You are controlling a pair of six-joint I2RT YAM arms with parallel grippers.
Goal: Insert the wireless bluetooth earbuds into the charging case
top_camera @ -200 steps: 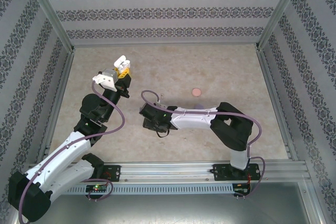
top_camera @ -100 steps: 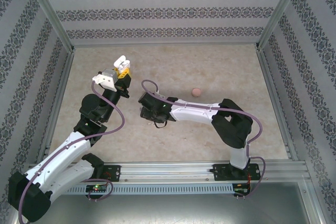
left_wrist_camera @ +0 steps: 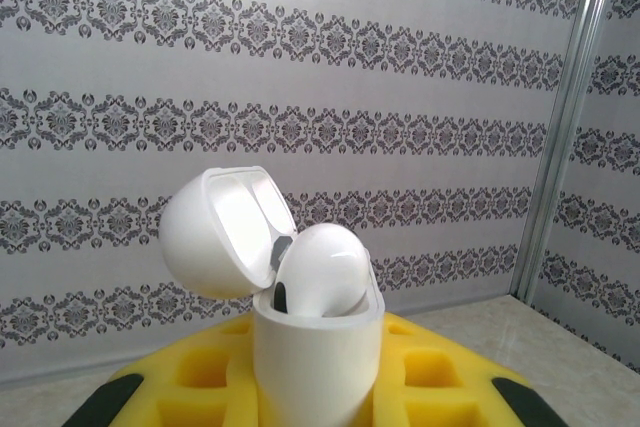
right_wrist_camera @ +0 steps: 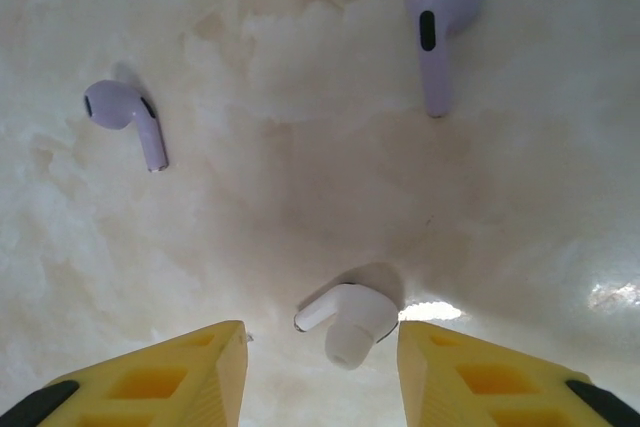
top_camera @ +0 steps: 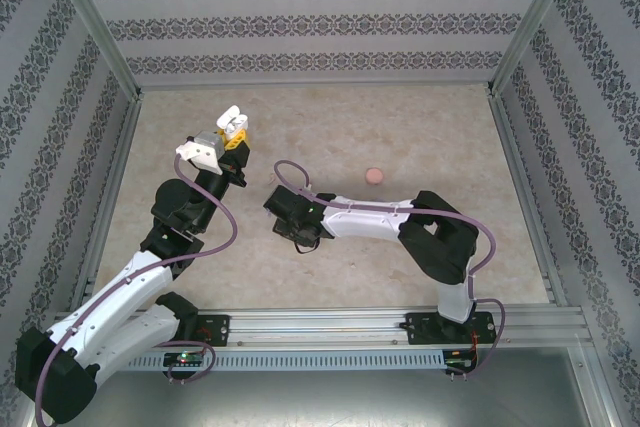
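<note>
My left gripper (left_wrist_camera: 318, 392) is shut on a white charging case (left_wrist_camera: 318, 357), held upright above the table with its lid (left_wrist_camera: 225, 232) flipped open. One white earbud (left_wrist_camera: 320, 272) sits in the case. In the top view that gripper (top_camera: 231, 135) is raised at the left. My right gripper (right_wrist_camera: 320, 339) points down at the table, open, with a white earbud (right_wrist_camera: 350, 320) lying on the table between its yellow fingers (right_wrist_camera: 180, 372), untouched. Two purple earbuds lie farther off, one at the left (right_wrist_camera: 125, 117) and one at the right (right_wrist_camera: 440, 17).
A small pink round object (top_camera: 374, 175) lies on the table to the right of my right gripper (top_camera: 292, 219). Patterned walls and metal posts (top_camera: 100, 37) enclose the beige table (top_camera: 420, 127) on three sides.
The right wrist shifted a little away from the bases, then came partway back. The left arm with the case has stayed still.
</note>
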